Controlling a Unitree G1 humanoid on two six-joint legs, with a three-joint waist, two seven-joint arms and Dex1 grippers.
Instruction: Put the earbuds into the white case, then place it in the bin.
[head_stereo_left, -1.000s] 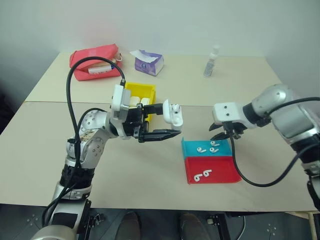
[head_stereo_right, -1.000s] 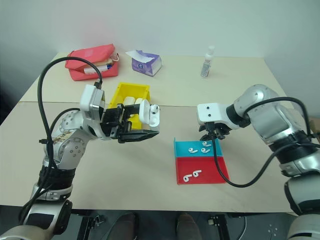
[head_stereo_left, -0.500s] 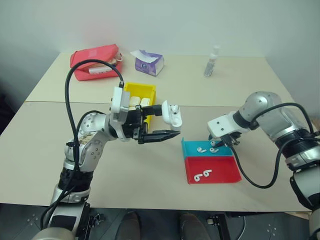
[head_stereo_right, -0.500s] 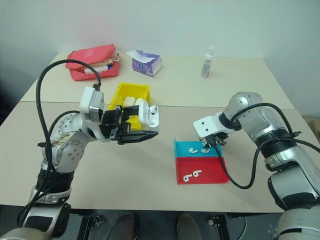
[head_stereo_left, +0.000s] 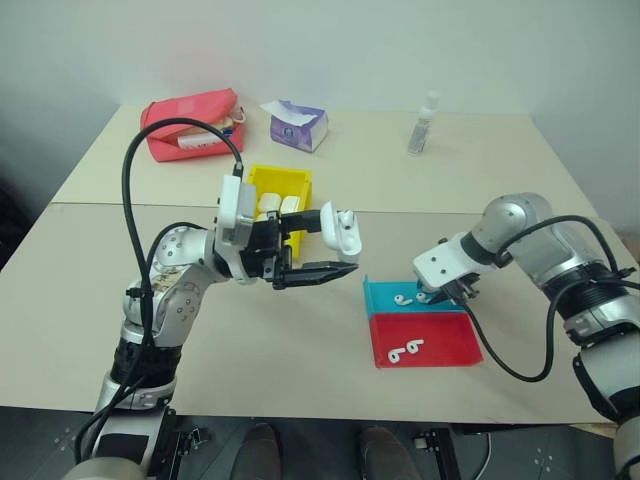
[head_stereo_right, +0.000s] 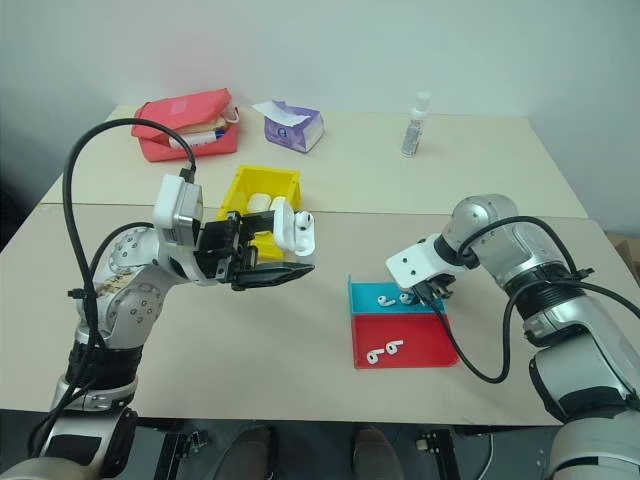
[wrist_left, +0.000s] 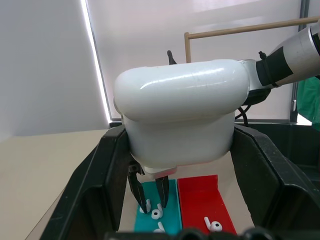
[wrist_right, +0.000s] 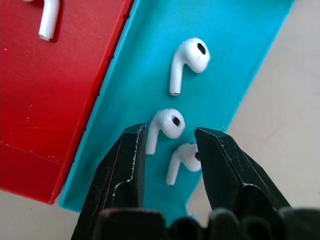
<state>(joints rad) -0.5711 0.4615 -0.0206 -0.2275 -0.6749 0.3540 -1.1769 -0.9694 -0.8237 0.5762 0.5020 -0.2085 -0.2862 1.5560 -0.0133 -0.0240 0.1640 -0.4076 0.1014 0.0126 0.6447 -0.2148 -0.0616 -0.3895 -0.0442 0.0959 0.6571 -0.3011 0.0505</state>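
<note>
While earbuds (wrist_right: 166, 127) sit between, right hand (wrist_right: 167, 150) gapes over turquoise tray (wrist_right: 240, 65).

Silver arms, black cables, black fingers (wrist_right: 125, 170)

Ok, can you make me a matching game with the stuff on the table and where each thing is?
Things:
1. white case
2. tissue pack
3. clear bottle
4. right gripper

Places:
A. far side of the table, beside the red pouch
B. open over earbuds in the turquoise tray
C. clamped in the left gripper
D. standing alone at the far right

Pairs: 1-C, 2-A, 3-D, 4-B
</note>
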